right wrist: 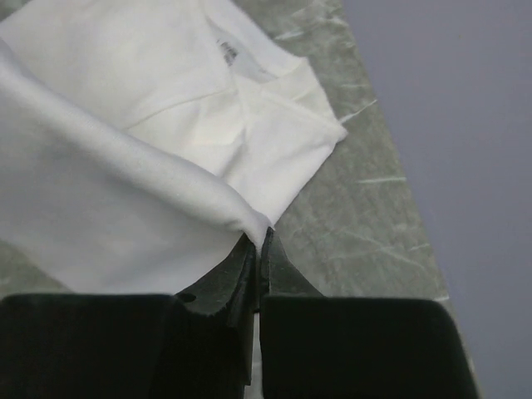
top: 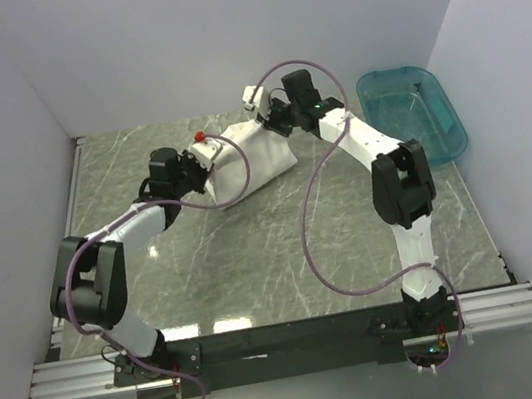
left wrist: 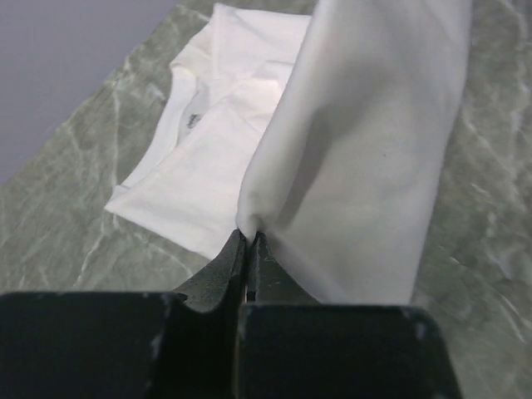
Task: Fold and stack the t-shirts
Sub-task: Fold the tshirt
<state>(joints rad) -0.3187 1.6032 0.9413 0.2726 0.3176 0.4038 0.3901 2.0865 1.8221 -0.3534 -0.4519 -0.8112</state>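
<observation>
Your left arm is folded back at the elbow, its forearm reaching forward and to the right. Your right arm stretches long and leans in leftward, so the two wrists face each other across the far middle of the counter (top: 256,262). The left tool (left wrist: 249,241) is pressed together on a pinch of white cloth, with a raised sheet of the t-shirt (left wrist: 374,150) standing up from its tips and off to its right. The right tool (right wrist: 260,237) is likewise clamped on an edge of the same t-shirt (right wrist: 125,191), and the lifted fold runs away to its left. Seen from above, the t-shirt (top: 251,166) spans between the left tool (top: 201,159) and the right tool (top: 271,118), its long axis running from one to the other. The rest of the shirt lies flat on the counter just ahead of both tips, the neck label facing up. The teal basin (top: 457,124) sits to the right of your right tool, well apart from the cloth.
</observation>
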